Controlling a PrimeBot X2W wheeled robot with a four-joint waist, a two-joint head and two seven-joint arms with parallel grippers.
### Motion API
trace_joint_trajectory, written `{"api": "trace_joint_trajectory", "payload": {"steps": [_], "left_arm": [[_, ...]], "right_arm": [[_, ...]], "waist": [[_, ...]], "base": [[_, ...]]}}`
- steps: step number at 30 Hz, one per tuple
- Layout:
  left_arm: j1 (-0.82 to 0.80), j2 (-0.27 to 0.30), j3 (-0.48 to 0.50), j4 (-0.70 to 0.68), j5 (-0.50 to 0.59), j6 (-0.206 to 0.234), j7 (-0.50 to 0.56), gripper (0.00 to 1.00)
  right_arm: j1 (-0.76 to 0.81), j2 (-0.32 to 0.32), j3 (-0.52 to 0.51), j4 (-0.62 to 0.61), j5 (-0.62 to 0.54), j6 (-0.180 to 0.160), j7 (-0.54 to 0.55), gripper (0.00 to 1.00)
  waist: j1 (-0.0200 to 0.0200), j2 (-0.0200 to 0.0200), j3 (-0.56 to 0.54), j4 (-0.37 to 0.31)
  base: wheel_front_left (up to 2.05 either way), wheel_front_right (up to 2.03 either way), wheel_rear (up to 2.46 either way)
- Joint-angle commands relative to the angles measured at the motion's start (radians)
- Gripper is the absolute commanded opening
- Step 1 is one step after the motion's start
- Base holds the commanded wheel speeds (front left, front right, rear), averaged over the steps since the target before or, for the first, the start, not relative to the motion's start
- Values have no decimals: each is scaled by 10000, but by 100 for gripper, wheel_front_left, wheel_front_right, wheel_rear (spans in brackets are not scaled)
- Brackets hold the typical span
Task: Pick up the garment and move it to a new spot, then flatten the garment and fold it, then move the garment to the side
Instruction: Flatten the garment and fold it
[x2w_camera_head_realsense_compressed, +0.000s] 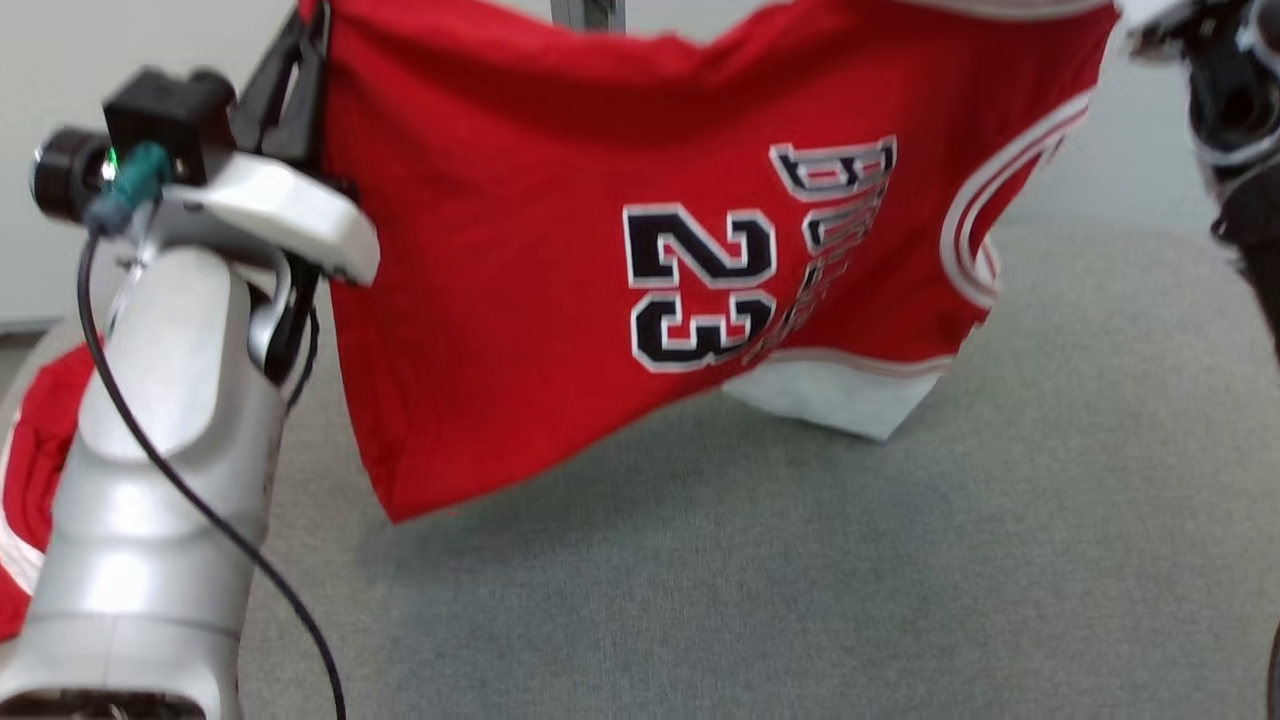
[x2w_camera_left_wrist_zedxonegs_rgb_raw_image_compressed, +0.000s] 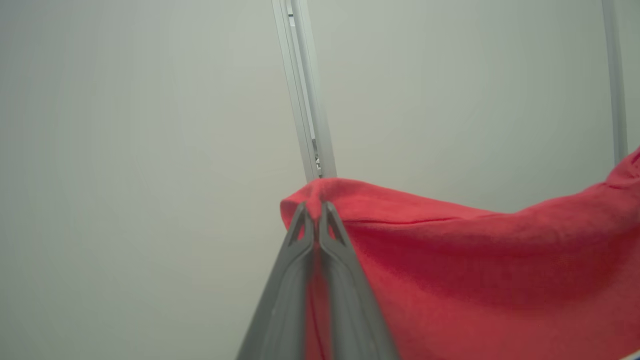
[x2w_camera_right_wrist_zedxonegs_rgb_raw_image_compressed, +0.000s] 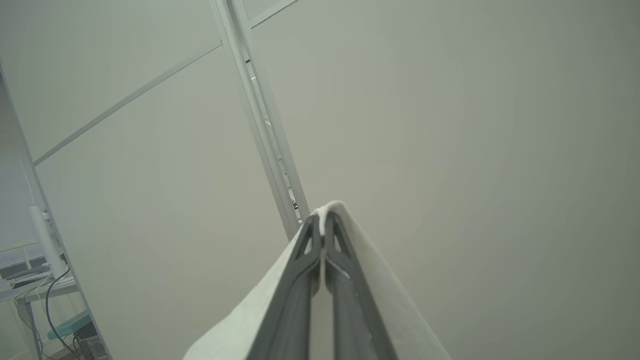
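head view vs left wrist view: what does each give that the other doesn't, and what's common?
Head view adds: the black 23 and white armhole trim on the red sleeveless basketball jersey, the grey fabric surface below it, and a second red garment at lower left.
Left wrist view adds: the pinch itself, the left gripper shut on a bunched corner of the jersey.
Both: the jersey held up, the pale wall and its metal post.

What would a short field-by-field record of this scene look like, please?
garment: red jersey, number 23, held up spread in the air
left gripper: shut on a red corner of the jersey
right gripper: shut on white fabric of the jersey
surface: grey table below
other: red cloth at the table's left edge
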Motion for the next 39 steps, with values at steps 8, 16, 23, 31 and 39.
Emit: {"api": "trace_joint_trajectory", "payload": {"steps": [8, 16, 23, 31, 39], "left_arm": [[-3865, -96, -52, 1070, 337, 233, -15, 0], [-6803, -435, 480, 579, 423, 1208, -17, 0], [-7404, -539, 676, -852, 882, 1811, -18, 0], [-6300, -525, 192, -2140, 1385, 1563, -18, 0], [-4562, -390, 498, -1935, 1116, 1471, -18, 0]], "right_arm": [[-3455, 216, -125, 947, -517, 0, -504, 0], [-5875, 688, -690, 1038, -778, 0, -1249, 0], [-5034, 1254, -2523, -1717, -2272, 0, -1226, 0], [-2910, 1736, -2797, -3863, -3063, 0, -1229, 0], [-794, 1478, -2021, -3805, -2538, 0, -1230, 0]], "waist": [[0, 0, 3859, -93], [0, 0, 6215, -117], [0, 0, 7390, -348], [0, 0, 8238, -411], [0, 0, 7782, -288]], "base": [[0, 0, 0], [0, 0, 0], [0, 0, 0], [0, 0, 0], [0, 0, 0]]}}
